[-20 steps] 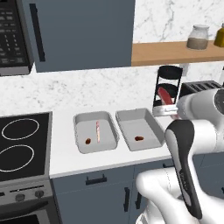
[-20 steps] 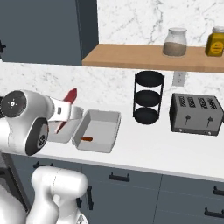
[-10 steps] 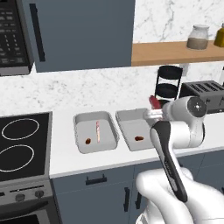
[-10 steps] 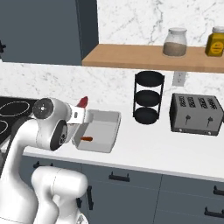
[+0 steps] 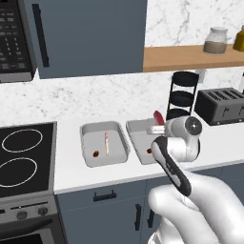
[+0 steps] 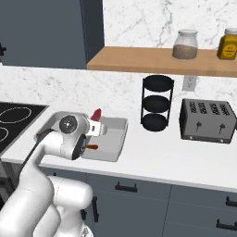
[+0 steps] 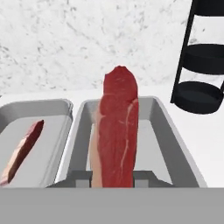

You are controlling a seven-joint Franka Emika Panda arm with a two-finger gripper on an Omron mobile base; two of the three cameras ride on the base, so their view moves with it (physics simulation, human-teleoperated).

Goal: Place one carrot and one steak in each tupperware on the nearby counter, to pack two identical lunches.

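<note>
Pincer (image 7: 113, 178) pinching a steak (image 7: 117, 131), slab standing up from between the tips in the hand view. Its red end (image 5: 158, 117) pokes up just above the arm's wrist in the left base view, over the right tupperware (image 5: 138, 128); same red tip (image 6: 96, 114) shows in the right base view above that tray (image 6: 115, 139).

Two tupperware trays sit side by side on the surface (image 5: 76, 169), rims close together, between the stove (image 5: 24, 159) at the left edge and the black tiered rack (image 5: 183, 95) toward the back.

Left tupperware (image 5: 88, 143): second steak (image 5: 106, 142) standing on its narrow edge lengthwise near the middle, a carrot (image 5: 96, 154) near the front-left of it. Hand view shows that steak (image 7: 24, 148) on its thin edge on the tray floor (image 7: 52, 109).

Right tupperware: a carrot (image 5: 149, 151) on its floor close by the arm; right base view shows the orange stick (image 6: 92, 147) near the tray's front edge, partly hidden by the wrist. Held steak is above this tray's floor (image 7: 162, 131), not resting on it as far as I can tell.

Toaster (image 6: 207, 121) sits further right on the surface, beside the rack (image 6: 156, 102). Two jars on the wooden shelf (image 6: 152, 65) above.
</note>
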